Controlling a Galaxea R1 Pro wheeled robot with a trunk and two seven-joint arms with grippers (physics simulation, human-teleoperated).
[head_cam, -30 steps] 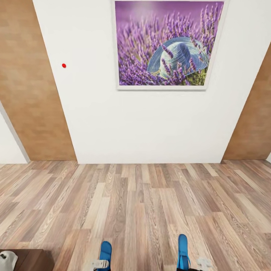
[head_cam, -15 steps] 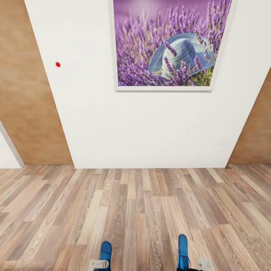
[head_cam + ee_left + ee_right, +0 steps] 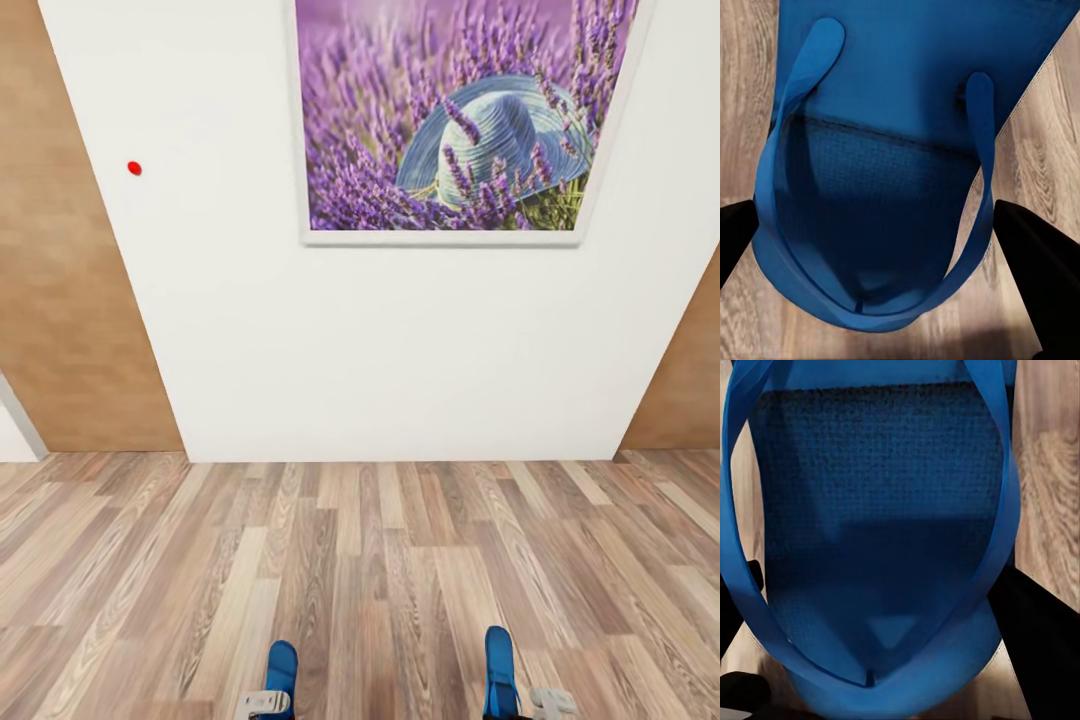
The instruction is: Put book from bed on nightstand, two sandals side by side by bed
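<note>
My left gripper (image 3: 881, 225) clenches one bright blue sandal (image 3: 907, 127), thin straps looping over its textured sole. My right gripper (image 3: 881, 615) grasps the other sandal (image 3: 881, 510).

Blue sandal (image 3: 881, 547) right up against the lens.
Its textured footbed runs from the top edge down past the middle, thin blue straps (image 3: 1001, 510) sweeping down both sides and meeting low in the frame. Dark gripper fingers (image 3: 1035, 622) flank it at lower left and lower right. Wood-plank floor (image 3: 1046, 465) peeks through at the right edge.
</note>
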